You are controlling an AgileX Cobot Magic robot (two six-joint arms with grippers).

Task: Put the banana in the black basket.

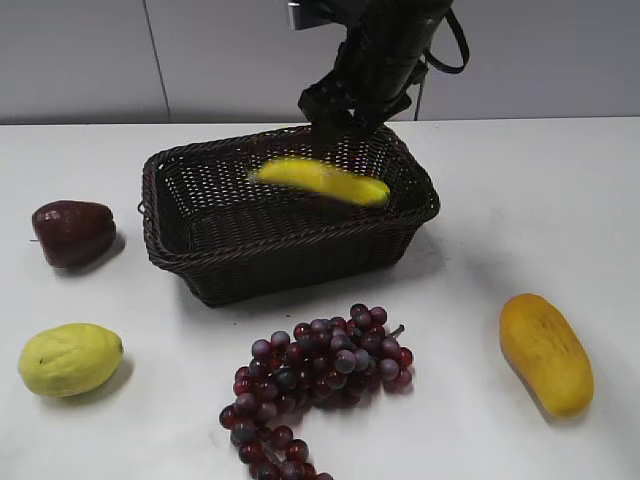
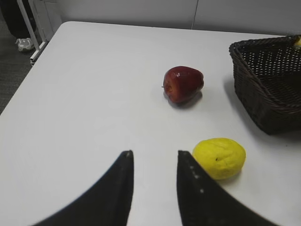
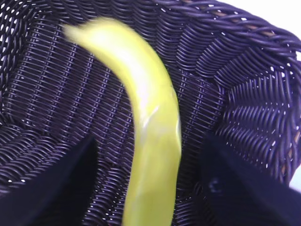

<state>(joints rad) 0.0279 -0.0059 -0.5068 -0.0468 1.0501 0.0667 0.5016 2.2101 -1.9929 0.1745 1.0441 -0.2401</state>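
The banana (image 1: pixel 320 181) is long and bright yellow. It is motion-blurred, inside the rim of the black basket (image 1: pixel 290 265) near its back right. My right gripper (image 1: pixel 345 118) hangs just above it at the basket's back rim. In the right wrist view the banana (image 3: pixel 150 132) lies between the two spread fingers of the right gripper (image 3: pixel 149 140) with gaps on both sides, over the woven basket floor (image 3: pixel 244 94). My left gripper (image 2: pixel 154 153) is open and empty over the bare table, left of the basket (image 2: pixel 268 94).
A dark red apple (image 1: pixel 72 232) (image 2: pixel 183 84) and a yellow lemon (image 1: pixel 70 358) (image 2: pixel 219 157) lie left of the basket. A bunch of purple grapes (image 1: pixel 315 375) lies in front of it. An orange-yellow mango (image 1: pixel 546 353) lies at the front right.
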